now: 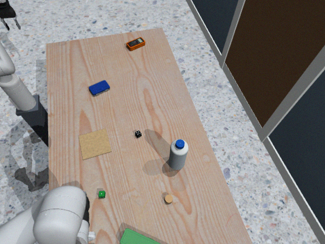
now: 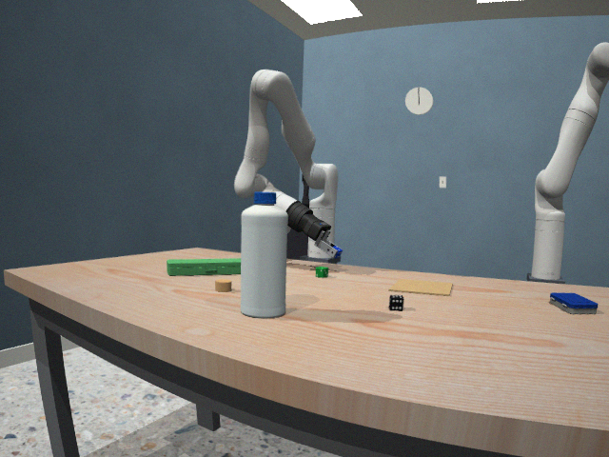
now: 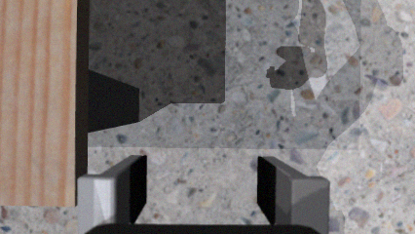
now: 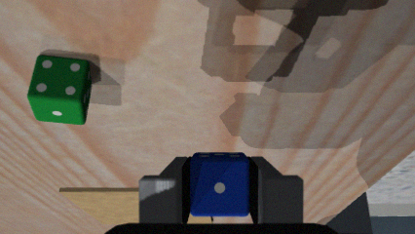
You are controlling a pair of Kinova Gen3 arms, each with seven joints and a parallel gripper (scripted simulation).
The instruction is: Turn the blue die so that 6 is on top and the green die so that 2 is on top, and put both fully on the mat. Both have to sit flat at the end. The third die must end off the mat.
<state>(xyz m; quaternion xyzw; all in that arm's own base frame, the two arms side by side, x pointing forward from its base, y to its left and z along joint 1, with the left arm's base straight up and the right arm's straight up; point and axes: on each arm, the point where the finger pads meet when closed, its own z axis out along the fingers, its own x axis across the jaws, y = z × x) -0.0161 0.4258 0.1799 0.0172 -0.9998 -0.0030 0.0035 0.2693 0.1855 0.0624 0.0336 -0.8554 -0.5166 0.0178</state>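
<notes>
above table, right gripper (image 2: 336,249) (image 4: 219,190) pinches blue die (image 2: 338,251) (image 4: 219,187), one-pip face toward wrist camera; left gripper (image 1: 11,24) (image 3: 202,190) spread.

Wood-grain table (image 1: 118,110) (image 2: 442,354) (image 3: 36,102) (image 4: 161,97): tan square mat (image 1: 95,144) (image 2: 422,287) (image 4: 104,207), green die (image 1: 101,194) (image 2: 322,271) (image 4: 60,90), black die (image 1: 138,134) (image 2: 396,303), upright white bottle (image 1: 178,156) (image 2: 264,260), small tan disc (image 1: 168,199) (image 2: 223,286), green case (image 1: 137,237) (image 2: 204,267), blue-topped case (image 1: 99,87) (image 2: 573,303), orange multimeter (image 1: 135,43).

the top view looks steeply down the table (image 1: 126,104) (image 2: 343,344) from high up; the exterior view faces across it from near one edge. both share the mat (image 1: 95,144) (image 2: 422,287) (image 4: 102,205). each wrist view looks out close between its gripper's fingers.
</notes>
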